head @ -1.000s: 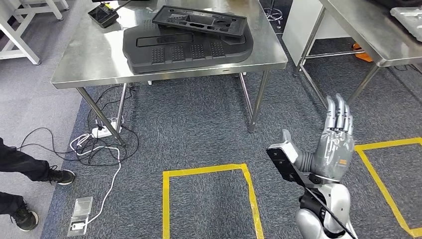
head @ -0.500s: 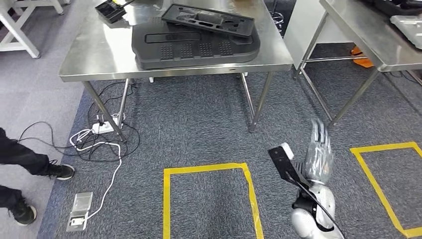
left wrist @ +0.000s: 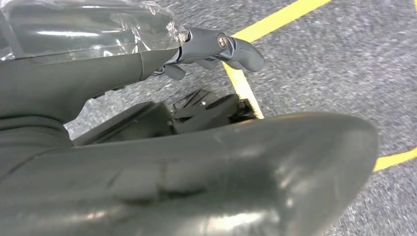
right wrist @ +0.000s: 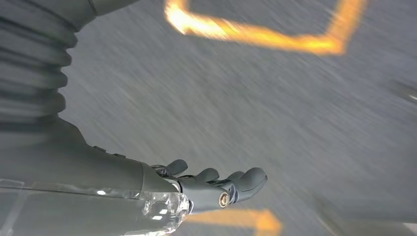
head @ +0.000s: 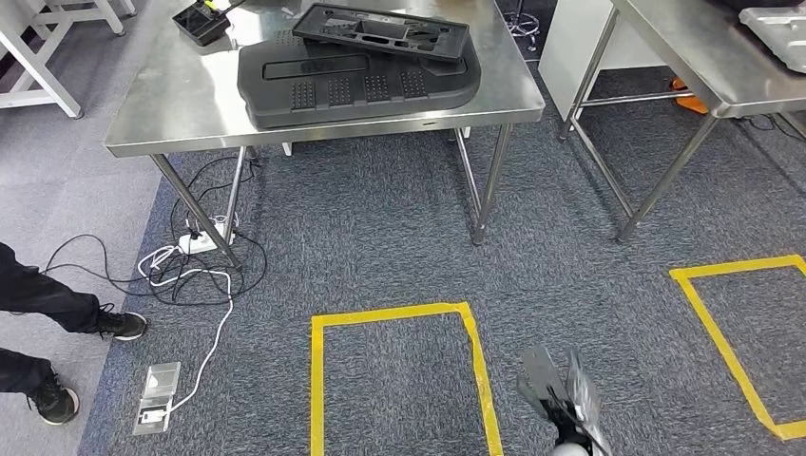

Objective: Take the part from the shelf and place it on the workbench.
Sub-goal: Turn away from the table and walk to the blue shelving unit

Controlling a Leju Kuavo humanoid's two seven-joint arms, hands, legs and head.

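On the steel workbench (head: 171,114) lies a large black moulded part (head: 356,90), and a flatter black part (head: 380,30) rests across its far side. My right hand (head: 570,399) hangs low at the bottom edge of the head view, well short of the bench. In the right wrist view that same right hand (right wrist: 216,189) has its fingers stretched out over blurred carpet, holding nothing. My left hand (left wrist: 216,46) hangs over the carpet and a yellow tape line, fingers loosely apart and empty.
A second steel table (head: 684,57) stands at the right with a pale part (head: 775,24) on it. Yellow tape squares (head: 399,318) mark the carpet. Cables and a power strip (head: 195,247) lie under the bench. A person's legs (head: 57,323) stand at the left.
My right hand has dropped from raised in front of me down to the bottom edge of the head view. The camera has swayed a little; the parts on the bench stay put.
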